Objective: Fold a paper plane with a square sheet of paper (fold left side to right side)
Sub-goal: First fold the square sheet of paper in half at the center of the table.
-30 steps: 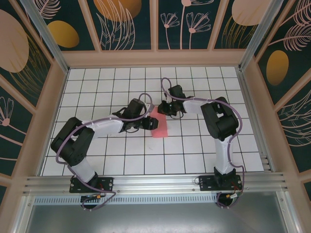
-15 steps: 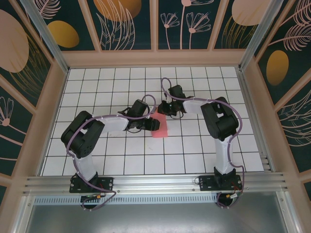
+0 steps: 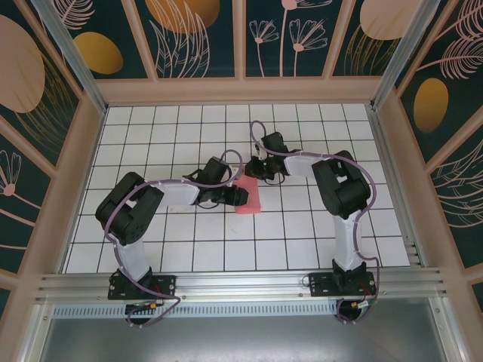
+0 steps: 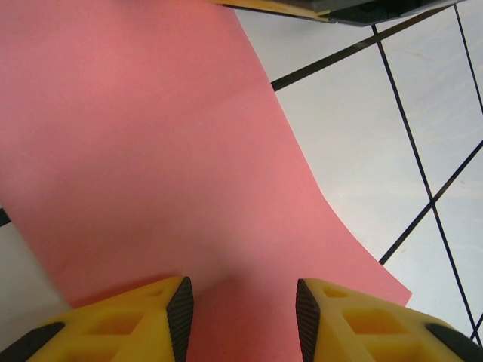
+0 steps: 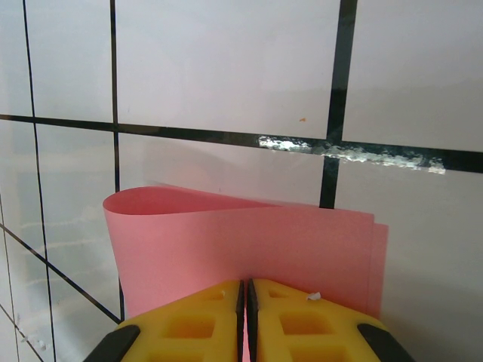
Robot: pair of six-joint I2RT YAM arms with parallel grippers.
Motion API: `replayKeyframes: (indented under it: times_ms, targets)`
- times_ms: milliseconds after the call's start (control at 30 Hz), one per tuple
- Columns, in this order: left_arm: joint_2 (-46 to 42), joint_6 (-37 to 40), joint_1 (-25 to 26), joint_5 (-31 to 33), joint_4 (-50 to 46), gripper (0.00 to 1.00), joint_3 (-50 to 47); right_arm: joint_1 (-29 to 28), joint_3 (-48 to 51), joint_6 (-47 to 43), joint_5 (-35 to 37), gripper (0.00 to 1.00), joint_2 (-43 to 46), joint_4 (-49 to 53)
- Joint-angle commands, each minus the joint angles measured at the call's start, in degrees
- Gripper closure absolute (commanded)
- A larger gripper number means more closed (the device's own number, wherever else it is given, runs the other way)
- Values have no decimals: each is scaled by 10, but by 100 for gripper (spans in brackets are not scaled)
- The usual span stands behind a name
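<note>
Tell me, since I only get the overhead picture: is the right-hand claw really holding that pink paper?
Observer: Yes. Its wrist camera shows the right gripper shut on the square sheet of paper, pinching two layers together.
Operator: So the paper is folded flat already?
Observer: Not flat. The doubled sheet bends over in a soft rounded loop on one side, with no sharp crease there.
Operator: And the left claw?
Observer: The left gripper is open, its jaws apart with the pink sheet spread out in front of them. I cannot tell whether it touches the paper.
</note>
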State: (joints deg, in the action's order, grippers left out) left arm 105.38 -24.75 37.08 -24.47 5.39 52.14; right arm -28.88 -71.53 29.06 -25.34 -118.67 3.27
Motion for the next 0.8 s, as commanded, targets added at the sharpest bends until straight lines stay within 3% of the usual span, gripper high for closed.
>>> replayKeyframes:
  times_ms: [0, 767]
  targets:
    - [-2, 13, 4, -24, -15, 56, -21, -13, 24, 8, 35, 85, -30, 46]
    - [-37, 8, 22, -12, -33, 56, -74, -14, 27, 10, 33, 85, -30, 45]
